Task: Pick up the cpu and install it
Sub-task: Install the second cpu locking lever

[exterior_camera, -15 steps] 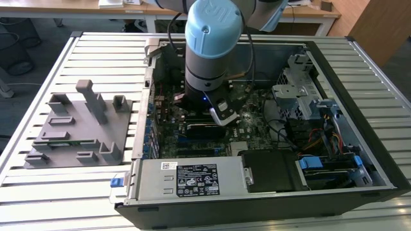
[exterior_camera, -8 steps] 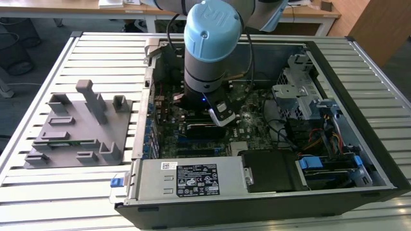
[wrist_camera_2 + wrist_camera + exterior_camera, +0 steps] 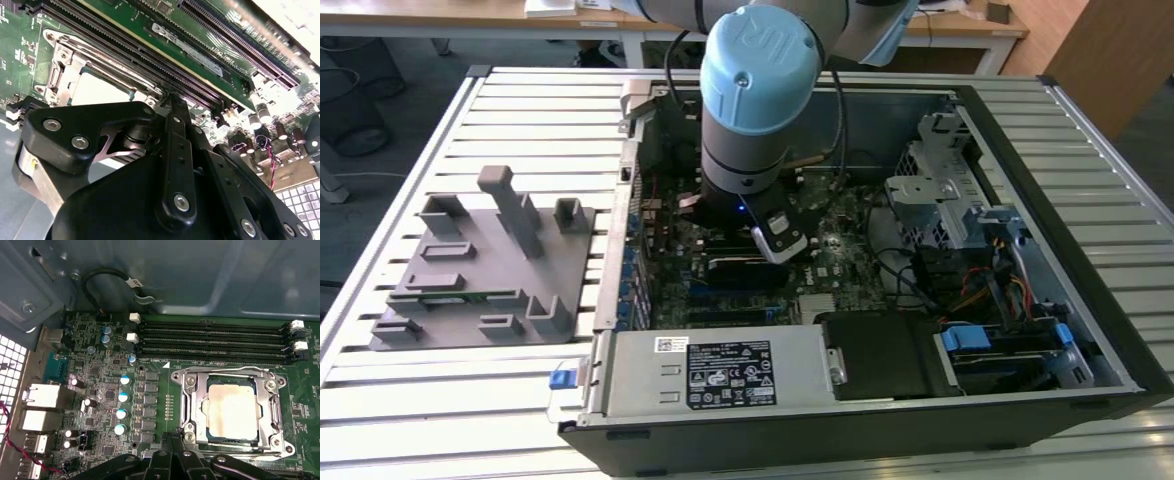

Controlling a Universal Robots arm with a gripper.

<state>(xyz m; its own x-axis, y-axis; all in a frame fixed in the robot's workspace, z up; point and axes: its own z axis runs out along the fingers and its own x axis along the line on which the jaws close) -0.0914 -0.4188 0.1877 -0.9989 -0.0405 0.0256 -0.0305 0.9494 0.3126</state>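
Tool (image 3: pixel 172 440) low inside the open computer case (image 3: pixel 1067 330), fingers drawn together at the tips, nothing visibly between them, though the tips are partly hidden. Cpu (image 3: pixel 232 410) seated in the socket frame (image 3: pixel 187 405) just beyond the fingertips; frame open around it. Memory slots (image 3: pixel 215 342) run past the socket's far side. Capacitors (image 3: pixel 122 397) stand beside. Grey fixture (image 3: pixel 480 260) sits on the surface (image 3: pixel 454 400), well apart.

Inside the open black computer case (image 3: pixel 1067 250), room above the green motherboard (image 3: pixel 100 385) is bounded by the grey drive cage (image 3: pixel 934 190) on the exterior view's right and the silver power supply box (image 3: pixel 720 370) in front. The silver square cpu (image 3: pixel 232 410) is ringed by its metal socket frame (image 3: pixel 187 405), with black memory slots (image 3: pixel 215 342) just beside it.
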